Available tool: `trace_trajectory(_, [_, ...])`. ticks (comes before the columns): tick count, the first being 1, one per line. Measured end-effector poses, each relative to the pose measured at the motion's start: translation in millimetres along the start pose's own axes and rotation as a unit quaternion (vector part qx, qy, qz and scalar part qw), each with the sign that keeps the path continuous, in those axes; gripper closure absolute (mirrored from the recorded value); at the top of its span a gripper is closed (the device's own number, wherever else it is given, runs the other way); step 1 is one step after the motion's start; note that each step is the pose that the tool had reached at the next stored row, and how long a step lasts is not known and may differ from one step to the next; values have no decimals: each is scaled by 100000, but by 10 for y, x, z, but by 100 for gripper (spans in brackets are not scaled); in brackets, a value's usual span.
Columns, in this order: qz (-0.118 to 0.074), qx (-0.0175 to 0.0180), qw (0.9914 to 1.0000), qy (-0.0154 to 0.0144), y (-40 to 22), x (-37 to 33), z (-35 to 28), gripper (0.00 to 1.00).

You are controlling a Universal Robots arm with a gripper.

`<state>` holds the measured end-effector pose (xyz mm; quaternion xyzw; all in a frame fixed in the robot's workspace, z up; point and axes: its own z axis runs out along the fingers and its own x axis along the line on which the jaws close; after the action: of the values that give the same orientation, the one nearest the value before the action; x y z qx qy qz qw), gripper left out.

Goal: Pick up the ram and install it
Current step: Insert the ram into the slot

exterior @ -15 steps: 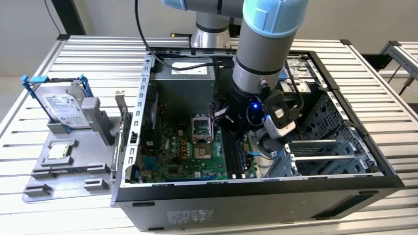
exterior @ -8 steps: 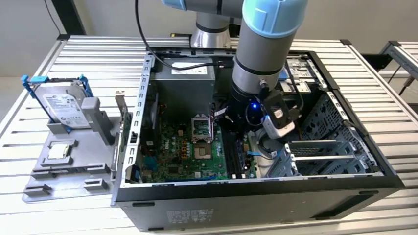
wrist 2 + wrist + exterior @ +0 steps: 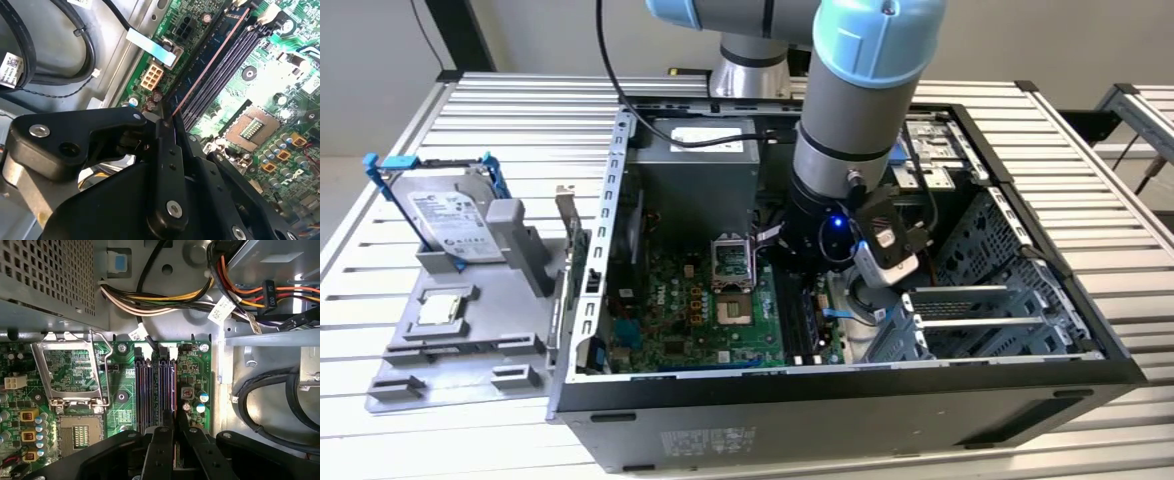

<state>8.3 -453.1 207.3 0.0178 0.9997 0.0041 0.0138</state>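
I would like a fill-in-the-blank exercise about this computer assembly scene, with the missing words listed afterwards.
1. The gripper reaches down inside the open computer ____.
2. In both wrist views the ram stands on edge in a memory ____ of the motherboard.
3. The gripper's fingers are closed on one ____ of the ram.
4. On the grey fixture at the exterior view's left, the hard drive stands propped behind the flat-lying square processor ____.

Missing words: case; slot; end; chip
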Motion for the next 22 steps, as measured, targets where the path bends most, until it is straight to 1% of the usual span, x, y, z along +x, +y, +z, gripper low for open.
trace_trajectory(3, [1,-32,100000,-17,2,-1,3,100])
trace_trajectory(4, [-5,-30,100000,-13,3,-1,3,0])
trace_trajectory(6, [-1,-6,100000,19,3,-2,-3,0])
trace_trajectory(7, [8,-12,100000,99,3,-3,-45,0])
trace_trajectory(11, [5,-4,100000,104,5,-9,-228,0])
trace_trajectory(13, [5,14,100000,111,5,-11,-304,0])
trace_trajectory(16, [0,-13,100000,104,6,-10,-305,0])
trace_trajectory(17, [-2,-15,100000,104,6,-10,-305,100])
trace_trajectory(22, [-7,-11,100000,106,6,-10,-305,100])
